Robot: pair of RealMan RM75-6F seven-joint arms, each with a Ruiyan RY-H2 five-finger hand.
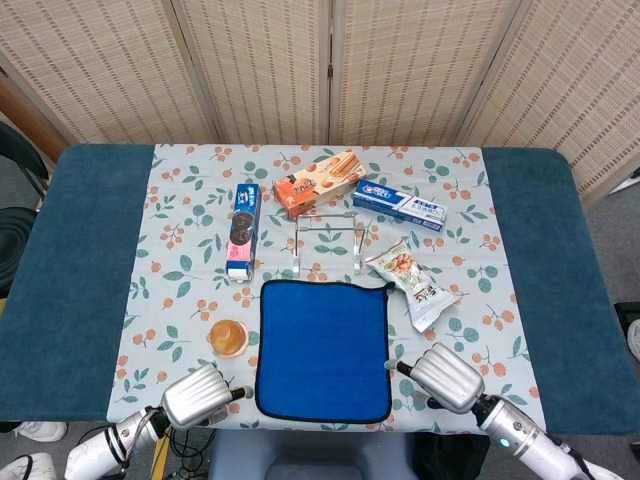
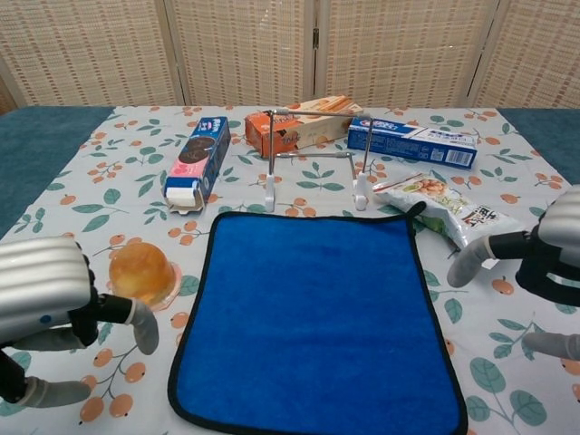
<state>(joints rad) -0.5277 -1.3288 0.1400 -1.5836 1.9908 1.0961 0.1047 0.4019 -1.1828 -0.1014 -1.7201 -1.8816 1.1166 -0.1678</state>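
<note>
Both ribbed metal hands hover empty, fingers apart: left hand (image 2: 45, 304) beside a domed amber jelly cup (image 2: 141, 272), right hand (image 2: 544, 263) near a crinkly snack bag (image 2: 450, 214); between them lies a soft blue cloth (image 2: 317, 313), wire rack (image 2: 315, 154) behind

Matt blue cloth (image 1: 324, 348), glossy snack packet (image 1: 413, 284), thin metal rack (image 1: 329, 243).

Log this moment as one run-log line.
left robot hand: open, beside jelly cup | right robot hand: open, near snack bag | blue cloth: flat between them
</note>
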